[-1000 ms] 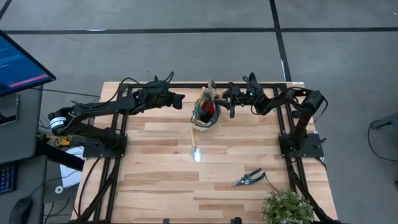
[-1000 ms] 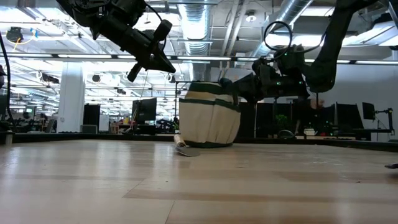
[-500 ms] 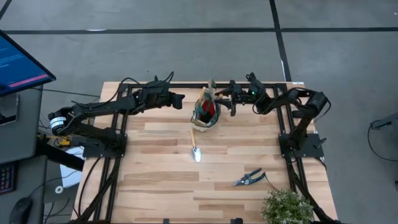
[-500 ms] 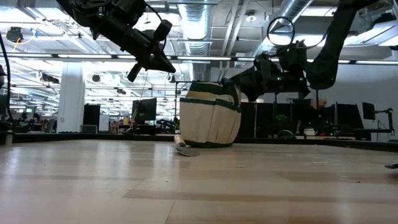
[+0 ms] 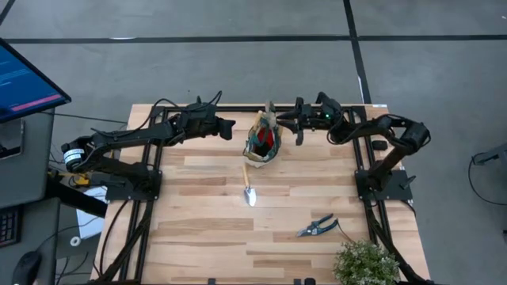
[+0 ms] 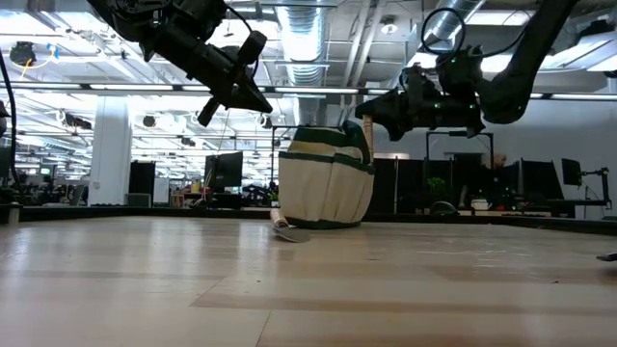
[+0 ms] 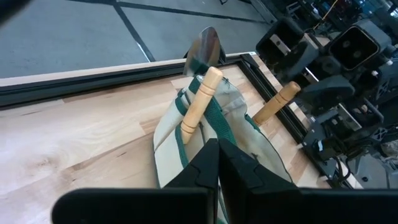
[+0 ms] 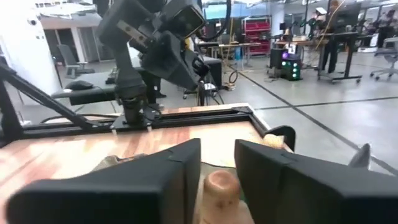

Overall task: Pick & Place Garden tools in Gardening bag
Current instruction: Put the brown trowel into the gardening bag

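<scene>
Bag mouth crowded; front of the tabletop mostly open.

The bag (image 5: 262, 144) stands at the back middle of the tabletop (image 5: 206, 229), with trowel handles (image 7: 198, 107) sticking up out of it. The left hand (image 5: 230, 125) hangs just beside it on one side and the right hand (image 5: 279, 121) on the other, so both sides are hemmed in. In front, one trowel (image 5: 248, 187) lies near the bag. Shears (image 5: 317, 226) and a plant (image 5: 366, 264) take the front right corner; the front left lies free.
</scene>
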Available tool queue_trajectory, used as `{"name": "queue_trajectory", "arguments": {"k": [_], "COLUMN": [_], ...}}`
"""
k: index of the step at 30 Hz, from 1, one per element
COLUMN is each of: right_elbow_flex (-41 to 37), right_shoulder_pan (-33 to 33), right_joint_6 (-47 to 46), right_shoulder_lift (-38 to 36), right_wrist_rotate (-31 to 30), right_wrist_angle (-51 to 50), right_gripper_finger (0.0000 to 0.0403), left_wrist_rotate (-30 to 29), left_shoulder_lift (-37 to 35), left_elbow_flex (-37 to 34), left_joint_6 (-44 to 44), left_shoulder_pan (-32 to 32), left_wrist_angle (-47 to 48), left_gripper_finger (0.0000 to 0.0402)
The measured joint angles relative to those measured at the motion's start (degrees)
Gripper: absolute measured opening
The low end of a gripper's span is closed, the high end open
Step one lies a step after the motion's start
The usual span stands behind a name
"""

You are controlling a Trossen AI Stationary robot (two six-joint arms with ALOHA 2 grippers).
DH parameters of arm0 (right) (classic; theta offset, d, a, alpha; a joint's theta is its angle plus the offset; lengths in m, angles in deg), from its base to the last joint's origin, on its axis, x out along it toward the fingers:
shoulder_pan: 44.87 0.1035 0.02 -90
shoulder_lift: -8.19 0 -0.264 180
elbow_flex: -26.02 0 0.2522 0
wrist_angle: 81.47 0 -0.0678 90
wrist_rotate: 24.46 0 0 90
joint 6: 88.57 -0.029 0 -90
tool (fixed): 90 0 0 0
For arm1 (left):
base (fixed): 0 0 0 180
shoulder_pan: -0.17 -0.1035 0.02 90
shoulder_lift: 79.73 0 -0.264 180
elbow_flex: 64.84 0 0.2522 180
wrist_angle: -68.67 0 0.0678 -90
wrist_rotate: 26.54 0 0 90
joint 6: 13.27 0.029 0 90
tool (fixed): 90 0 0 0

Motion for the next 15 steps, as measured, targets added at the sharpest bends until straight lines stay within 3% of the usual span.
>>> {"name": "queue_trajectory", "arguments": {"k": [3,8,15], "right_elbow_flex": [0.0,0.0,0.0], "right_shoulder_pan": [-0.1,-0.4,0.9], "right_joint_6": [-2.9,-4.2,-1.8], "right_shoulder_lift": [-2.7,-13.4,-31.2], "right_wrist_rotate": [1.2,2.9,-6.5], "right_wrist_angle": [0.0,-5.4,-31.4], "right_gripper_finger": [0.0070,0.0066,0.0066], "left_wrist_rotate": [0.7,5.8,10.4], "left_shoulder_lift": [0.0,-1.1,-6.0], "left_elbow_flex": [0.0,0.0,0.0], "left_joint_6": [-0.1,-5.4,-19.7], "left_shoulder_pan": [0.0,0.0,4.0], "left_wrist_angle": [0.0,2.1,17.3], "left_gripper_finger": [0.0007,0.0003,0.0002]}}
